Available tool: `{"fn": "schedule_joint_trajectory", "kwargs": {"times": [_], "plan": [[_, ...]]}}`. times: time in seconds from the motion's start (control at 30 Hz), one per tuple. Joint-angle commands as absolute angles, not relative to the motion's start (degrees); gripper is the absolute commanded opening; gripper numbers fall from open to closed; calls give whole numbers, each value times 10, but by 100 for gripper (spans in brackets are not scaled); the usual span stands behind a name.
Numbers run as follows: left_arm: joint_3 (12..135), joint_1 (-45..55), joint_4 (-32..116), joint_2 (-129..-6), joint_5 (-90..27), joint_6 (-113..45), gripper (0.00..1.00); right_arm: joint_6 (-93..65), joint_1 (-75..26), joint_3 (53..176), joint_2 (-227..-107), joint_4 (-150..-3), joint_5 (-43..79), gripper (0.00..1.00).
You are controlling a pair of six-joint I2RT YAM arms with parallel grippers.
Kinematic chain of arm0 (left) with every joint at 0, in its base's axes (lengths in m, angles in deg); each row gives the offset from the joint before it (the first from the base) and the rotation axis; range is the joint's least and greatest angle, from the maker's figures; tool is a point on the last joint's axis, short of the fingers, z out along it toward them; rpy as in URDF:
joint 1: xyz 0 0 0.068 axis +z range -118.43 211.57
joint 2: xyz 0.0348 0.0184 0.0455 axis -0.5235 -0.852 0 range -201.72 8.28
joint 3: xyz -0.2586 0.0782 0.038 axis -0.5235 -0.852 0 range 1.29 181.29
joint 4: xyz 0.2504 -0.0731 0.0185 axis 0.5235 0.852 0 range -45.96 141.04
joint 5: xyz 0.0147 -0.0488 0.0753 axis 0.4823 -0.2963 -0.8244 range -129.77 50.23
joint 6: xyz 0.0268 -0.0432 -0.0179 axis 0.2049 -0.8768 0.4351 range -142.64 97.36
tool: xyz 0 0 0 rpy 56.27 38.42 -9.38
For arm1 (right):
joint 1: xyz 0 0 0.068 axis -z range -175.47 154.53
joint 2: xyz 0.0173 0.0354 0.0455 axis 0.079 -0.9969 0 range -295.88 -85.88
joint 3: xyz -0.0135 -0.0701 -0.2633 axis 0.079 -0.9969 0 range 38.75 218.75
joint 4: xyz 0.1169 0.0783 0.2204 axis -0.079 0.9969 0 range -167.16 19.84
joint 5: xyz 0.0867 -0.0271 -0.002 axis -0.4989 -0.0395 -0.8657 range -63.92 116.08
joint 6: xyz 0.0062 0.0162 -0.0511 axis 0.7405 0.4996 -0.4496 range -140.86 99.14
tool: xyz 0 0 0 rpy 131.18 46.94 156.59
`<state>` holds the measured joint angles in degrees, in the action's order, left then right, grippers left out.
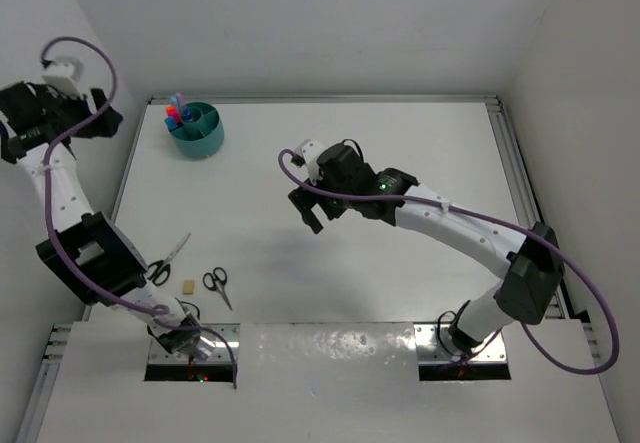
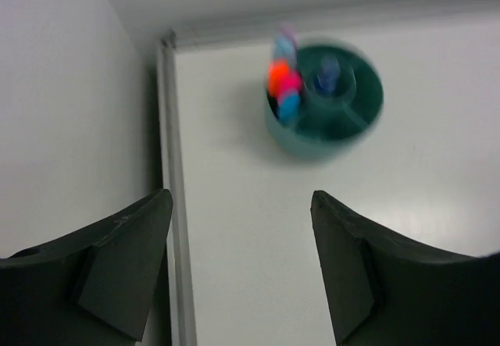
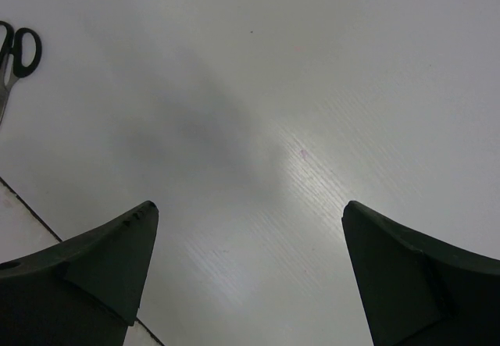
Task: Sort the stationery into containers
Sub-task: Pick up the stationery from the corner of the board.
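Top external view: a round teal cup (image 1: pixel 197 133) with inner dividers stands near the far-left corner of the white bench (image 1: pixel 400 153). Several markers (image 1: pixel 177 114) stand upright in its left outer compartment, showing orange, pink and light-blue ends. The left wrist view also shows a small bluish item in the cup's round centre compartment, too blurred to identify.

Three stationery items lie loose on the bench near the near-left corner. One pair of black-handled scissors (image 1: pixel 171 259) lies with its silver blades pointing toward the far side. A second, smaller pair of scissors (image 1: pixel 217 284) lies to its right, closer to the near edge. A tiny tan eraser (image 1: pixel 188 285) sits between the two pairs, touching neither.

The left gripper (image 2: pixel 241 197) is raised beyond the bench's left edge, beside the wall, and faces the cup from well apart. Its two dark fingers are spread wide with nothing between them.

The right gripper (image 3: pixel 250 205) hangs above the bare middle of the bench, well apart from the cup and the loose items. Its fingers are also spread wide and grasp nothing. One pair of scissors shows at the upper-left edge of the right wrist view.
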<state>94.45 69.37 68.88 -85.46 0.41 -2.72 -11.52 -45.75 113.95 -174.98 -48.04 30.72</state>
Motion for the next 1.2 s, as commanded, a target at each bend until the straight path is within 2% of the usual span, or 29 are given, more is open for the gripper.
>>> {"fn": "schedule_joint_trajectory", "kwargs": {"times": [0.0, 0.03, 0.2, 0.43, 0.6, 0.93, 1.07, 1.17], "plan": [[903, 642, 952, -790, 15, 268, 70, -134, -452, 1121, -1712, -518, 299, 99], [860, 630, 974, -767, -6, 325, 70, -139, -452, 1107, -1711, -525, 299, 99], [721, 592, 998, -702, -83, 353, 65, -128, -447, 1080, -1711, -547, 292, 98], [572, 544, 957, -659, -189, 332, 60, -109, -444, 1070, -1714, -547, 279, 96], [531, 524, 904, -656, -278, 262, 54, -86, -445, 1046, -1703, -558, 274, 96], [471, 515, 924, -644, -476, 187, 54, -106, -470, 1098, -1717, -498, 274, 96], [448, 561, 918, -671, -473, 181, 49, -110, -481, 1148, -1739, -479, 264, 96], [484, 644, 928, -717, -420, 195, 45, -116, -493, 1181, -1761, -464, 264, 96]]}}
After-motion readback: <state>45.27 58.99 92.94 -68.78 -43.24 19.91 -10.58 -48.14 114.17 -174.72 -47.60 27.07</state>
